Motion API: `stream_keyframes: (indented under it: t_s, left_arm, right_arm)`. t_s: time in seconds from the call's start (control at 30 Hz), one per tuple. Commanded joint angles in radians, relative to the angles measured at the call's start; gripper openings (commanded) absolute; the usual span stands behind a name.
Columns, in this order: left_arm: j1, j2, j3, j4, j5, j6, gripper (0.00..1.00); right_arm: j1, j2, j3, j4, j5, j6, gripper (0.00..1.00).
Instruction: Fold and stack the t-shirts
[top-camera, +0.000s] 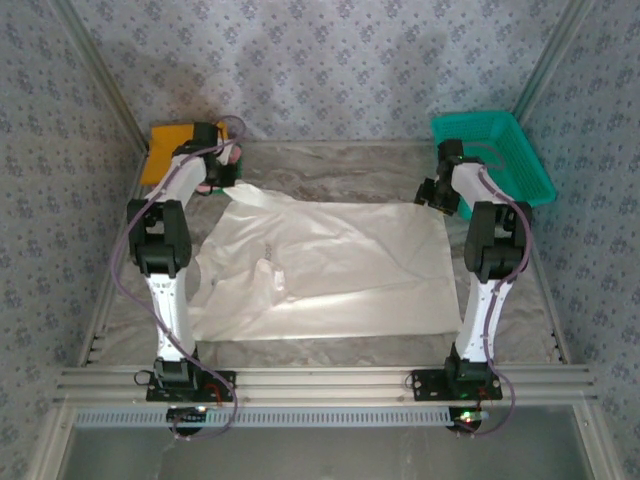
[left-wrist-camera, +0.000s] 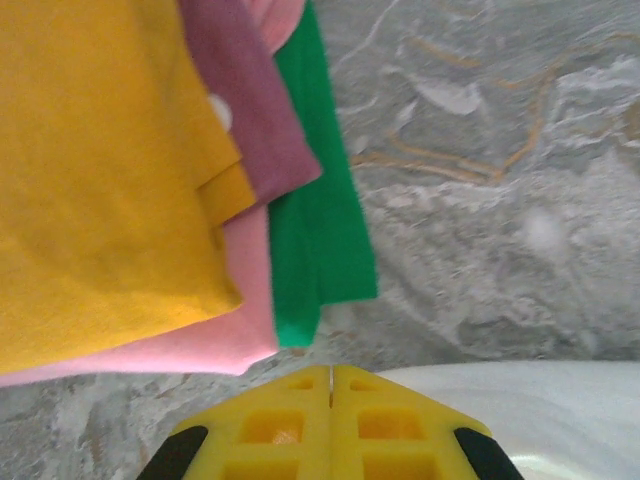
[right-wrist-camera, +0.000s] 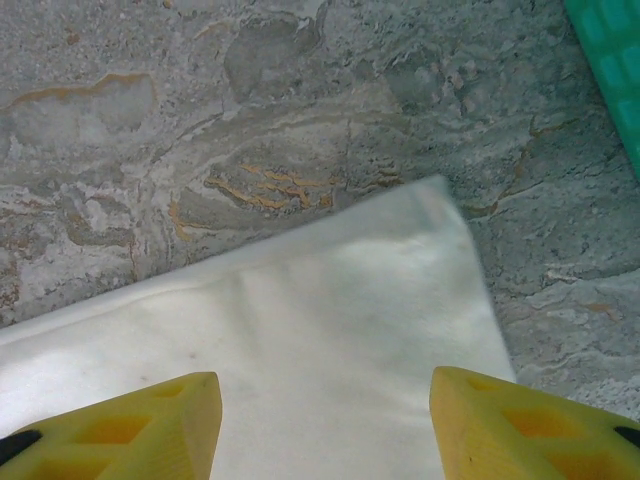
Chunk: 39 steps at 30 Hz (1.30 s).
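- Top view: a large plain white thin-cloth t-shirt (top-camera: 330, 270) lies spread across the middle of the grey marbled counter (top-camera: 330, 165). A folded orange shirt (top-camera: 165, 150) sits at 10 o'clock, and a teal plastic mesh basket (top-camera: 495, 150) at 2 o'clock.
- Left wrist view: the left jaws are pressed together, with white cloth just beside them at 4 o'clock. The orange, folded pink (left-wrist-camera: 235, 335) and folded green (left-wrist-camera: 320, 250) shirts are stacked at 10 o'clock.
- Right wrist view: the right jaws stand spread and hold nothing, above the white shirt's corner.

The left arm (top-camera: 172, 300) and right arm (top-camera: 478, 310) are white with black joints. A thin purple cable (top-camera: 117, 280) loops along each. Their bases (top-camera: 195, 383) are black. The left claw (left-wrist-camera: 331, 372) and right claw (right-wrist-camera: 323, 395) are yellow with square holes.
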<state>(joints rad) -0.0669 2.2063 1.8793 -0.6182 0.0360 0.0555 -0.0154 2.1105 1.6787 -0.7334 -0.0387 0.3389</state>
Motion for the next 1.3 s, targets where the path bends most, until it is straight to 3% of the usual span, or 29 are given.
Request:
stream_keyframes:
  t_s: [0.0,0.5,0.8,1.27]
  left_arm:
    - [0.018,-0.066,-0.012,0.037,-0.013,0.009,0.00]
    - [0.016,-0.045,0.001,0.055,0.027,-0.007,0.00]
    - [0.022,-0.054,0.007,0.049,-0.027,-0.004,0.00]
    - [0.031,-0.074,-0.036,0.079,-0.006,-0.022,0.00]
  right_arm:
    - [-0.006,0.053,0.071,-0.041,0.019,-0.017,0.60]
    - [-0.017,0.158,0.186,-0.043,-0.064,-0.045,0.60]
    - [-0.010,0.184,0.201,-0.026,0.087,-0.014,0.60]
    - [0.002,0.287,0.308,-0.132,0.070,0.025,0.59]
